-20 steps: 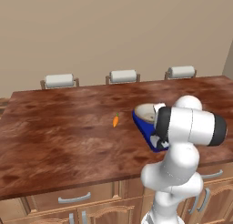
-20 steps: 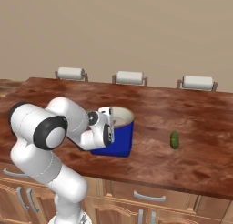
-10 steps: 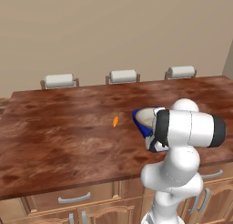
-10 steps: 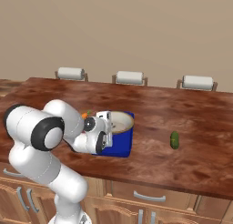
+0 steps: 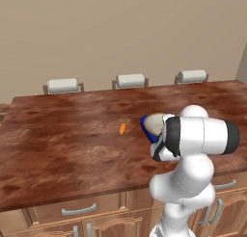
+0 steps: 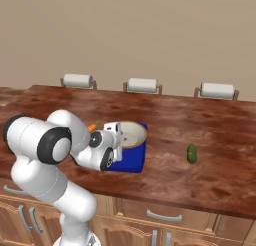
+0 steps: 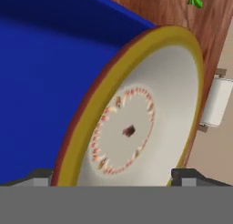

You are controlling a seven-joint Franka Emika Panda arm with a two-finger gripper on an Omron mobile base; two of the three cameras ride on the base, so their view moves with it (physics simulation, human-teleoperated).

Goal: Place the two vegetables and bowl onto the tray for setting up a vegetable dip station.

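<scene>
The cream bowl (image 6: 132,134) with its tan-gold rim lies on the blue tray (image 6: 131,159), toward the tray's far end. In the hand view the bowl (image 7: 136,123) is very close, with the tray (image 7: 50,68) beneath it. My gripper (image 6: 120,136) is at the bowl's near rim. It is open, its fingertips (image 7: 41,176) wide apart on either side of the near rim (image 7: 114,177). The small orange carrot (image 6: 92,126) lies on the wood just left of the tray, also carrot (image 5: 122,128). The dark green cucumber (image 6: 191,153) lies to the tray's right.
Everything rests on a long brown wooden counter (image 5: 62,144). Three chair backs (image 6: 142,85) stand along its far edge. Drawers with handles (image 5: 77,211) run below the front edge. My own arm (image 5: 198,135) covers most of the tray in the left base view.
The bowl was tilted in my shut gripper over the tray. It has come down flat onto the tray, and the jaws have opened off its rim.
</scene>
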